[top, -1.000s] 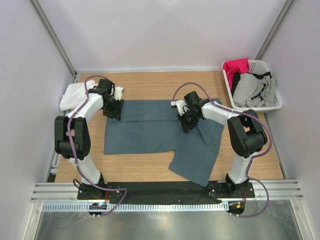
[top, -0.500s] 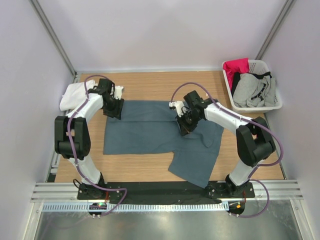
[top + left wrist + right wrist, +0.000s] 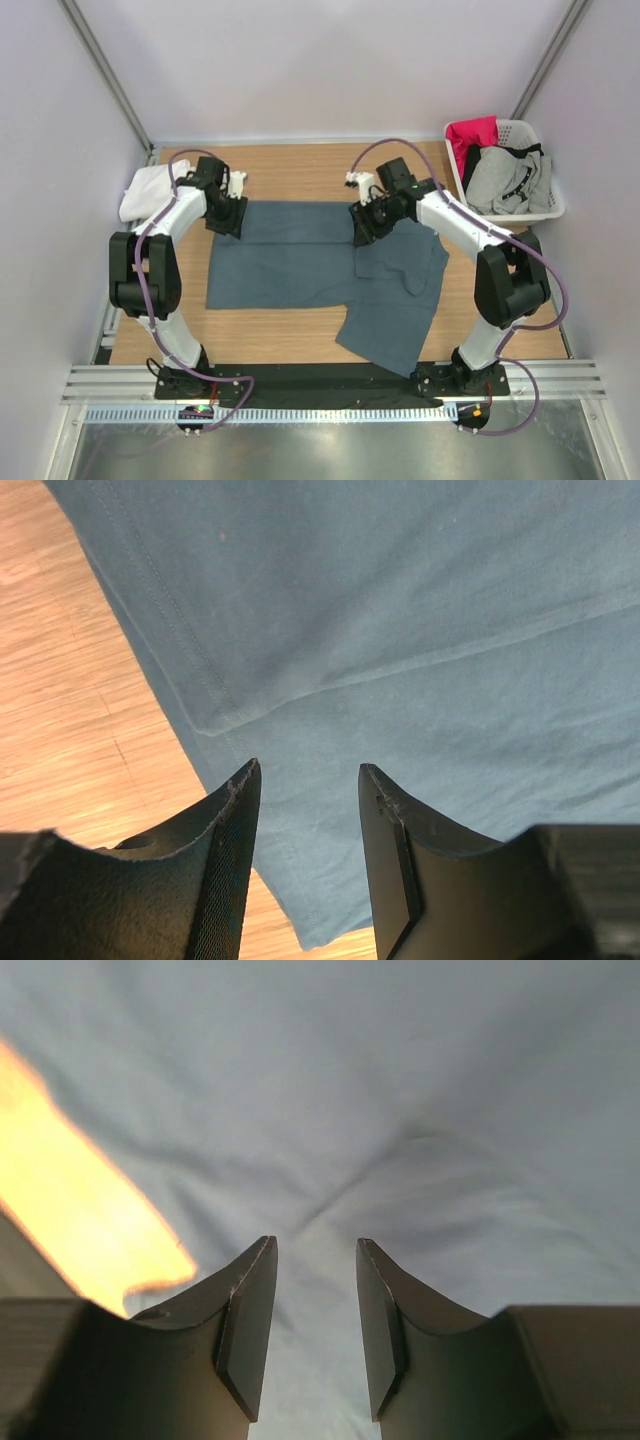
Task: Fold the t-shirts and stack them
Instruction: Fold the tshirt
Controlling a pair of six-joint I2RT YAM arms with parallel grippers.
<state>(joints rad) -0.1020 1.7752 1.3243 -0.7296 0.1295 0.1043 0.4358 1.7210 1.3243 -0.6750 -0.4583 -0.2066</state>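
- the slate-blue t-shirt (image 3: 300,265) lies flat mid-tabletop (image 3: 300,170), its long axis running 9 to 3 o'clock, with one part trailing toward 5 o'clock.
- the left hand (image 3: 230,216) sits over its 10 o'clock corner and the right hand (image 3: 362,226) over the far edge near 1 o'clock. both show a narrow gap with nothing pinched.
- the white t-shirt (image 3: 148,190) is bunched at 10 o'clock, nearer the left arm.
- the right wrist view is washed out, so fingertip contact with the cloth is unclear.
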